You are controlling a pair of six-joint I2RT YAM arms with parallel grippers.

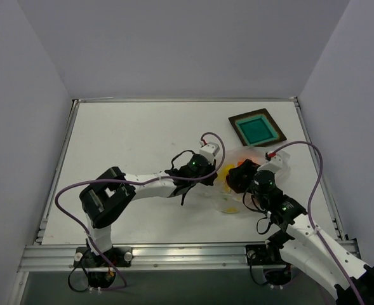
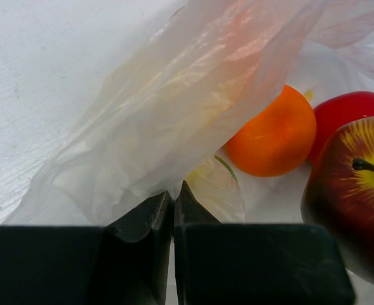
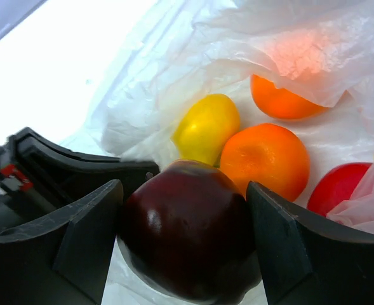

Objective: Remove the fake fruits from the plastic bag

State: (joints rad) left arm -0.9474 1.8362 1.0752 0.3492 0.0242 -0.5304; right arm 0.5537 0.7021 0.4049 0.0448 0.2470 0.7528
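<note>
The clear plastic bag [image 1: 284, 162] lies crumpled right of the table's middle, its mouth towards the arms. My left gripper [image 2: 173, 190] is shut on a fold of the bag [image 2: 174, 108] and holds it raised; it also shows in the top view [image 1: 213, 176]. My right gripper [image 3: 185, 190] is above the mouth, its fingers closed on both sides of the dark red apple [image 3: 187, 244]. Behind it lie the yellow pear [image 3: 206, 127], an orange ball [image 3: 266, 159], a second orange ball [image 3: 282, 101] under plastic and another red fruit [image 3: 336, 187].
The dark square tray [image 1: 257, 129] with a teal centre stands at the back right, just beyond the bag. My two grippers are close together at the bag's mouth. The left half of the white table [image 1: 129, 146] is bare.
</note>
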